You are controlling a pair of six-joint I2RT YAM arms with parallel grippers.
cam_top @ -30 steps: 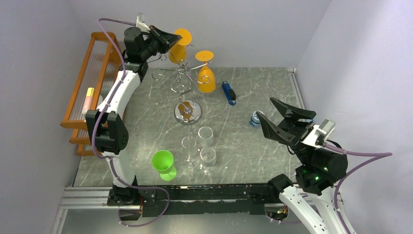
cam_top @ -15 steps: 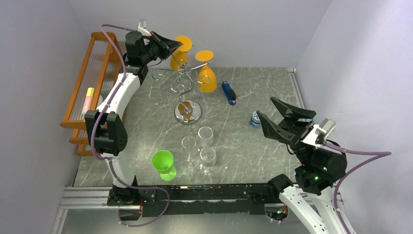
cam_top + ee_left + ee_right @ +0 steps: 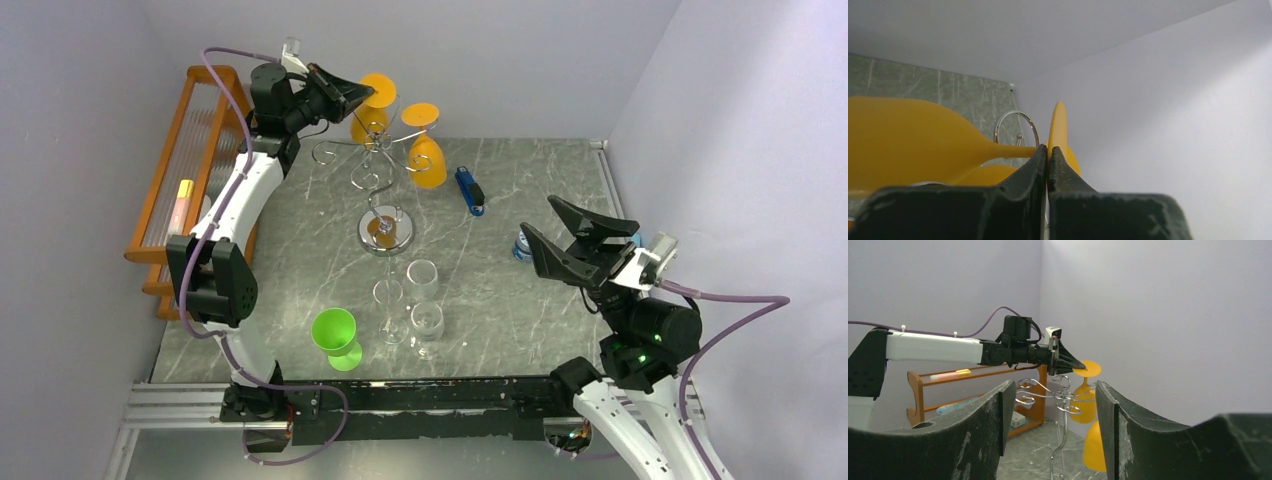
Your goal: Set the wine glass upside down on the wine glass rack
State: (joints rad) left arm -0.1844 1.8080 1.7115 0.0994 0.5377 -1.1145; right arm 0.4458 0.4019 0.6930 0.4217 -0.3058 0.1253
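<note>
The left pincer [image 3: 1048, 150] is clenched on the orange wine glass [image 3: 366, 122]. In the left wrist view its two fingers press together on the edge of the flat foot. The glass is upside down, with the flat foot uppermost and the bowl hanging below. It is held high at the far side of the worktop [image 3: 300, 250], among the curled hook arms on top of the wine glass rack [image 3: 372, 190]. One chrome loop shows directly behind the stem in the wrist view. Whether the stem already sits inside a hook cannot be told from these views.

A second orange glass [image 3: 425, 160] hangs inverted on the right side of the rack. The rack's mirrored base stands mid-worktop, and three clear glasses [image 3: 422, 300] and a green goblet [image 3: 335, 335] stand nearer the arm bases. The right pincer [image 3: 540, 222] is released, its jaws wide apart and holding nothing, well off to the right.

The step in hand looks like the hanging itself. The next move probably calls for guiding the stem fully into a hook and lowering until the foot rests on the wire. The pincer should then let go and back away without nudging the rack or the neighbouring glass.
</note>
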